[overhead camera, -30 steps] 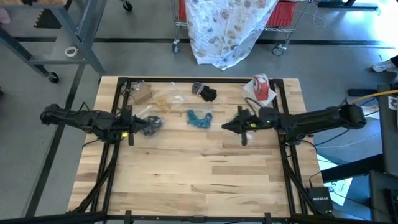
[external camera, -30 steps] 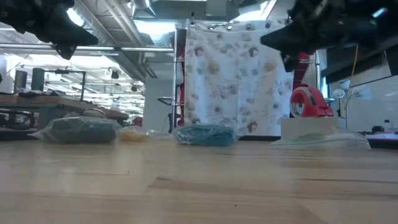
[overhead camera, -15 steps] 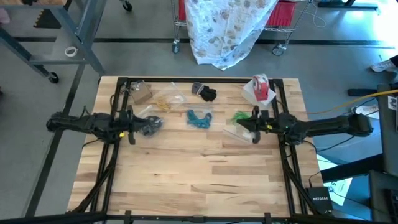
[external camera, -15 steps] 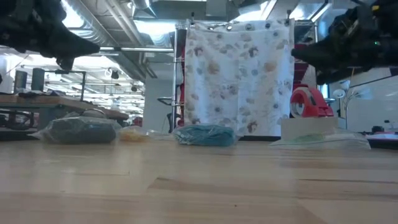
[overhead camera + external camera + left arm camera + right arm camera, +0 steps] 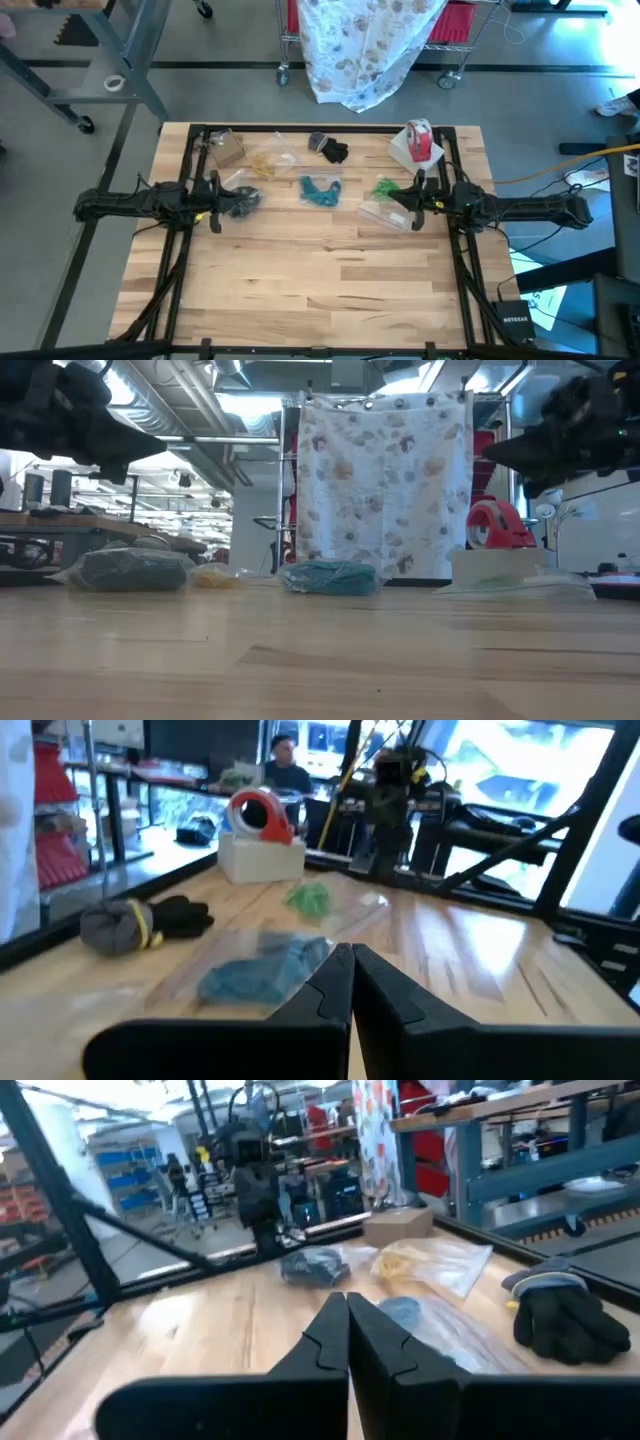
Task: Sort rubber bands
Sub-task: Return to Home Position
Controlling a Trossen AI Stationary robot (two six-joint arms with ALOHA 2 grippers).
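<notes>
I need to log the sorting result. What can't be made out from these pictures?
1. Whether the clear bag at the right gripper is zipped: too small in the high view, blurred in the left wrist view.
2. Which colours fill the dark bag at the left gripper: dark in the high view, blurred in the low view.
3. How many teal rubber bands: tangled, too small everywhere.

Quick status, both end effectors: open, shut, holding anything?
Left end effector: closed, holding nothing.
Right end effector: closed, holding nothing.
</notes>
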